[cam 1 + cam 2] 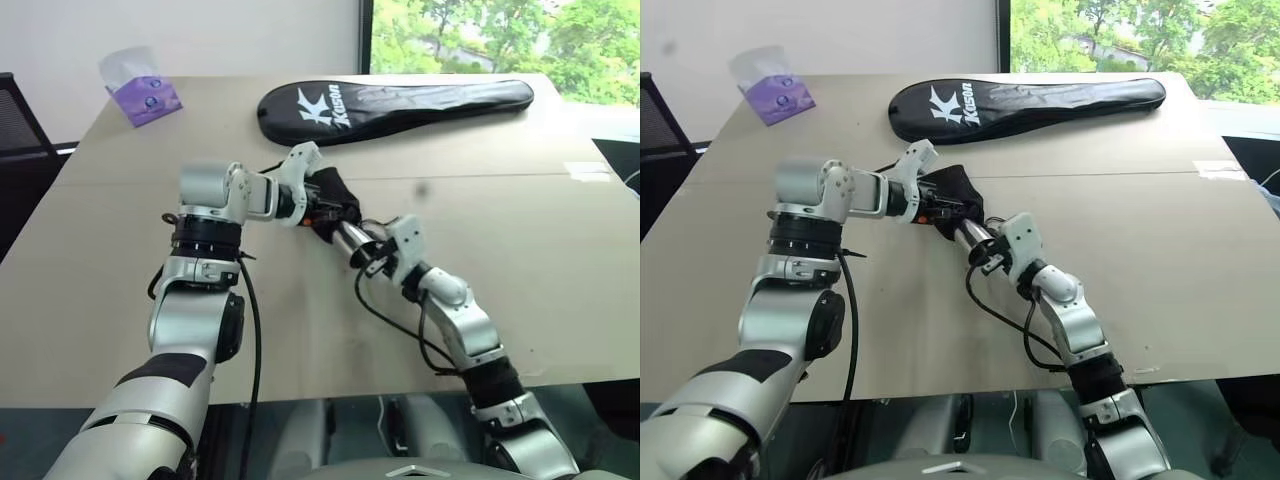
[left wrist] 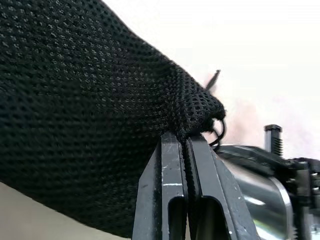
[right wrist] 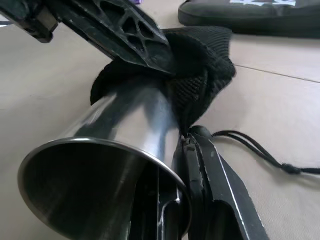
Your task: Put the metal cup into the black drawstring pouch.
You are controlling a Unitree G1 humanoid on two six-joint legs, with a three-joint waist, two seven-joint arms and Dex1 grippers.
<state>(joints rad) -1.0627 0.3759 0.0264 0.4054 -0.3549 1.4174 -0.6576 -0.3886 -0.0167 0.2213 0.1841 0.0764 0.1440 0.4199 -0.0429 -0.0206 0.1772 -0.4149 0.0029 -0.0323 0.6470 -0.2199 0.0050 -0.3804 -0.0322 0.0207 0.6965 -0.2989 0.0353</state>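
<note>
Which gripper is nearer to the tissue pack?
Left. The left gripper, shut on the pouch, is on the side of the tissue pack; the right gripper, holding the cup, is farther from it.

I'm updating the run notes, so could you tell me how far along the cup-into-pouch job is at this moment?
Done: the left gripper is shut on the edge of the black drawstring pouch, holding it up off the table. In hand: the right gripper is shut on the rim of the metal cup, whose far end sits in the pouch mouth. Left: push the cup fully in and release it.
</note>
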